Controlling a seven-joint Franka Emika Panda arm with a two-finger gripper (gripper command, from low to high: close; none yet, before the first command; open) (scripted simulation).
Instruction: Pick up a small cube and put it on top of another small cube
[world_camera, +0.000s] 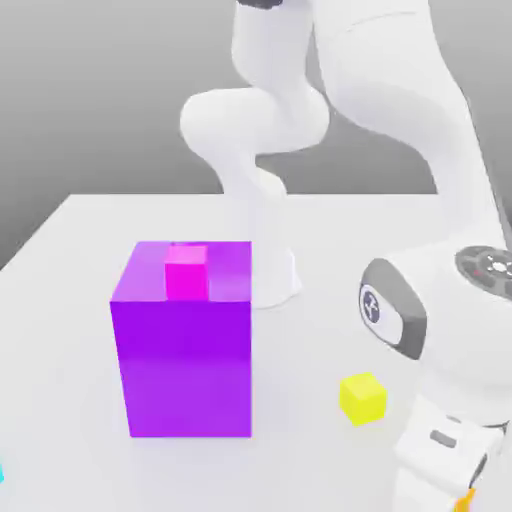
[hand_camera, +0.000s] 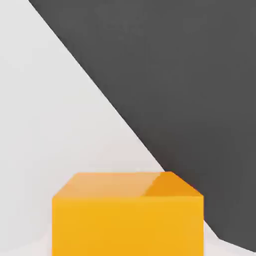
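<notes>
The orange cube (hand_camera: 127, 215) sits close in front of the hand camera, resting on the white table (hand_camera: 45, 130), its top face and one broad side in sight; behind it the table's edge runs as a diagonal against dark ground. In the exterior view a sliver of orange (world_camera: 466, 500) shows at the picture's lower right corner, at about five o'clock from the scene's middle, right under the arm's hand (world_camera: 445, 450), which reaches down there. So that cube lies directly at the claw, though whether it is gripped, or whether the fingers stand apart or together, I cannot tell. A yellow cube (world_camera: 362, 397) rests on the table near the hand, at about ten o'clock from it and apart from it. Farther off, at about nine o'clock from the yellow cube, stands a large purple block (world_camera: 185, 340). On the block's top face sits a small magenta cube (world_camera: 186, 272), at its front edge, midway along. A bit of cyan (world_camera: 2, 474) peeks in at the exterior view's left edge, low down. The arm's white base (world_camera: 270, 270) stands just behind the purple block, at about one o'clock from it.
</notes>
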